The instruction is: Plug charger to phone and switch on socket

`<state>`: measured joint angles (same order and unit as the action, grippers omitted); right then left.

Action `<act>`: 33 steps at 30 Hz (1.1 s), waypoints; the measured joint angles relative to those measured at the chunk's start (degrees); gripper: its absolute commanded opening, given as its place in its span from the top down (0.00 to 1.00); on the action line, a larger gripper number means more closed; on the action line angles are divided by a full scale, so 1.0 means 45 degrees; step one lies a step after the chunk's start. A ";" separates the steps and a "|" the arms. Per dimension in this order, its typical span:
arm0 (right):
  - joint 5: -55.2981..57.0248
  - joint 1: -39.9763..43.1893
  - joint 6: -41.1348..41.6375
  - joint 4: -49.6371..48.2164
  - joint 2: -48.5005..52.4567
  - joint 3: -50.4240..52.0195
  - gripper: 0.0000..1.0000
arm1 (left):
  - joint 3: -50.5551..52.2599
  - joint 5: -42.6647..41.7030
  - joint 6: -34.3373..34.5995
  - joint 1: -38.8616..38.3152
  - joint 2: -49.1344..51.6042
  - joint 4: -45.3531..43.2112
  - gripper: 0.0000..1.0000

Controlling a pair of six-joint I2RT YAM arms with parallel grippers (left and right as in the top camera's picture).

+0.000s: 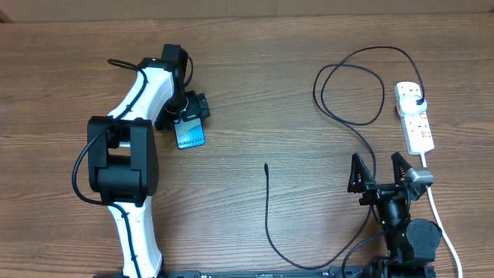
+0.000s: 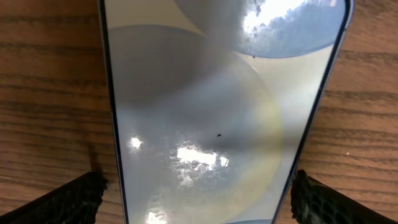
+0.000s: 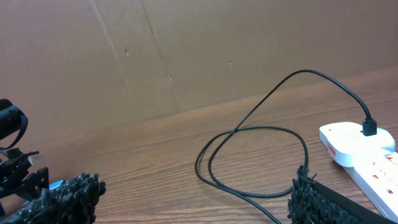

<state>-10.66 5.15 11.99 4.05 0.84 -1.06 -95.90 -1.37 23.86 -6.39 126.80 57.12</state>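
Observation:
The phone (image 1: 190, 133) lies flat on the table at left centre, light blue screen up, and it fills the left wrist view (image 2: 205, 106). My left gripper (image 1: 189, 116) is low over the phone's far end. Its fingers (image 2: 196, 186) are open and straddle the phone's two long edges. The black charger cable (image 1: 351, 116) loops across the right of the table. Its plug (image 1: 417, 101) sits in the white socket strip (image 1: 415, 120), and its connector tip (image 1: 265, 165) lies loose at mid-table. My right gripper (image 1: 380, 171) is open and empty, near the front right, with the cable loop (image 3: 261, 127) ahead of it.
The strip's white cord (image 1: 440, 220) runs toward the front edge, right of my right arm. The charger cable curves along the table front (image 1: 309, 262). The strip and plug also show in the right wrist view (image 3: 367, 149). A cardboard wall (image 3: 186, 50) stands behind the table.

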 measured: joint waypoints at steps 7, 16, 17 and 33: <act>-0.0005 0.0000 0.0000 -0.0005 0.0000 0.0000 0.00 | 0.0010 0.0126 0.0019 -0.0005 0.0000 -0.0039 0.00; -0.0005 0.0000 0.0005 0.0005 0.0000 0.0000 0.00 | 0.0010 0.0126 0.0034 -0.0083 0.0010 -0.0330 0.00; 0.0000 0.0000 0.0000 0.0005 0.0000 0.0000 0.00 | 0.0010 0.0117 0.0034 -0.0087 0.0034 -0.0335 0.00; 0.0000 0.0000 0.0000 -0.0005 0.0000 0.0000 0.00 | 0.0010 0.0131 0.0034 -0.0083 0.0063 -0.0350 0.00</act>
<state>-10.66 5.15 11.99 4.03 0.84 -1.06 -95.85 -0.78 24.01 -6.76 127.09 55.55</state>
